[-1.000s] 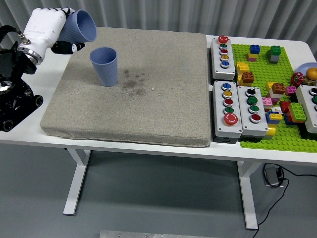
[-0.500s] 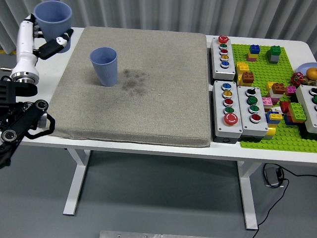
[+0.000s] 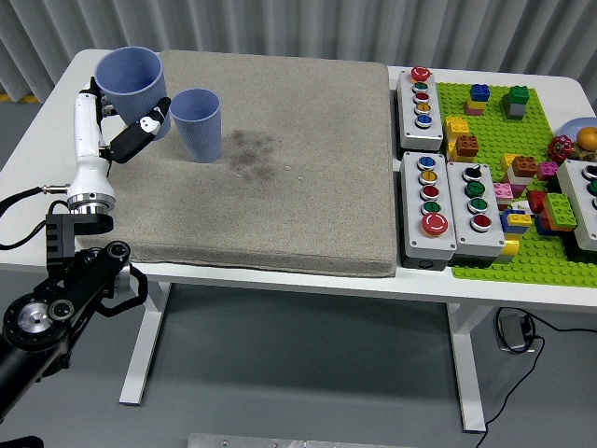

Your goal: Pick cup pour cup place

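White-shelled, the robot's left hand (image 3: 110,131) grips a blue cup (image 3: 131,84) upright over the grey mat's (image 3: 280,187) far left corner on the bench (image 3: 504,289), just beside a second blue cup (image 3: 197,124) standing on the mat.

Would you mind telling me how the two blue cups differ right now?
The held cup is gripped by the left hand near the mat's far left corner, while the free cup stands alone on the mat. The held cup looks larger and sits nearer the mat's left edge; the free cup is further right, beside the dark stains. Both are upright, open-topped and the same blue.
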Robot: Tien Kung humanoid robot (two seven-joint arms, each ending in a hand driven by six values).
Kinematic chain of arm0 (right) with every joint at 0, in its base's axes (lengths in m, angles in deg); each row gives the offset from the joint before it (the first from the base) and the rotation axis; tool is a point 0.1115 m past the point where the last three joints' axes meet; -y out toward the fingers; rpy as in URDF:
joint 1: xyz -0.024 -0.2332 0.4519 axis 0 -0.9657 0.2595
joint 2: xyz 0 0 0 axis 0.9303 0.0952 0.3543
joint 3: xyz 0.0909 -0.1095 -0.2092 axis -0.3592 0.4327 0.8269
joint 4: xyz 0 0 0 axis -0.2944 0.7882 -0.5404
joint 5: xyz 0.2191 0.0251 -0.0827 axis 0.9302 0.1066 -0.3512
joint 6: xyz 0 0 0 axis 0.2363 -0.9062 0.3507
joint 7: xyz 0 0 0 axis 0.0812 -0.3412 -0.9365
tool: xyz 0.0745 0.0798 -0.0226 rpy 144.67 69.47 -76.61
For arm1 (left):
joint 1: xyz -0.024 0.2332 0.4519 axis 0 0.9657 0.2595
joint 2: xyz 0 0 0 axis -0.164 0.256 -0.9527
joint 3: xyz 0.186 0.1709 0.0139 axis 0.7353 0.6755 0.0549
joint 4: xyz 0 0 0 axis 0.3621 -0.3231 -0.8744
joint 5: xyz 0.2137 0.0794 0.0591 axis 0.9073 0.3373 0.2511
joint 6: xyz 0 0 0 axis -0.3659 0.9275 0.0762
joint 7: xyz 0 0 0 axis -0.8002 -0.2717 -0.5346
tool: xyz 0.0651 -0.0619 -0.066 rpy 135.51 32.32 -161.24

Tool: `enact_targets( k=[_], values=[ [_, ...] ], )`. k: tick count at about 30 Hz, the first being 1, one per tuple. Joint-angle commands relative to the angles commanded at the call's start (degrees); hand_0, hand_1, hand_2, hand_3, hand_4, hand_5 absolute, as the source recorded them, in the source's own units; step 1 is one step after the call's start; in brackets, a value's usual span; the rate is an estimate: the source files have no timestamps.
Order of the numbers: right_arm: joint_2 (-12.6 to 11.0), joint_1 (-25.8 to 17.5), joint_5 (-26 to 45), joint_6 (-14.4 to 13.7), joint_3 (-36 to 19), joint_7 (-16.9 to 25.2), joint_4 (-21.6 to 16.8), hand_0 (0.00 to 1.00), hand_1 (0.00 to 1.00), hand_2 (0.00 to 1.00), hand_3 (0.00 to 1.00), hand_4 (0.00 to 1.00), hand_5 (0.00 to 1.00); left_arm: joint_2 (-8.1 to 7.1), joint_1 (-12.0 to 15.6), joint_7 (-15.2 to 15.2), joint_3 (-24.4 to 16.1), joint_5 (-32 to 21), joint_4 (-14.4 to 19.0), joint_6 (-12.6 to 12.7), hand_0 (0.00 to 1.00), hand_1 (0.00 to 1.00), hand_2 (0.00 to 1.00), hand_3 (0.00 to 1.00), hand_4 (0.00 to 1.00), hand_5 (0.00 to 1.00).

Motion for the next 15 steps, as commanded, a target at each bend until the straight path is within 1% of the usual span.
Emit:
enact_targets(
  k=[4, 8, 13, 15],
  values=[
    [0.0, 0.1, -0.2, 0.1, -0.1, 0.1, 0.0, 0.670, 0.549, 0.496, 0.543, 0.034, 0.385, 0.45, 1.4, -0.5, 0.0, 0.6, -0.3, 0.0, 0.490, 0.508, 0.540, 0.564, 0.762, 0.273],
    [0.0, 0.2, -0.1, 0.1, -0.1, 0.2, 0.1, 0.670, 0.549, 0.496, 0.543, 0.034, 0.385, 0.73, 2.5, -1.8, 0.4, 0.0, -1.0, 0.0, 0.490, 0.508, 0.540, 0.564, 0.762, 0.273],
    [0.1, 0.3, -0.1, 0.0, -0.1, 0.2, 0.1, 0.670, 0.550, 0.496, 0.543, 0.034, 0.386, 1.31, 3.6, -6.6, 1.1, -3.4, -4.1, 0.0, 0.490, 0.501, 0.540, 0.564, 0.762, 0.272],
    [0.1, 0.3, -0.3, 0.1, -0.2, 0.2, 0.1, 0.670, 0.550, 0.496, 0.543, 0.034, 0.387, 1.47, 3.8, -7.6, 1.6, -4.4, -4.9, 0.0, 0.488, 0.505, 0.539, 0.563, 0.762, 0.275]
  ],
)
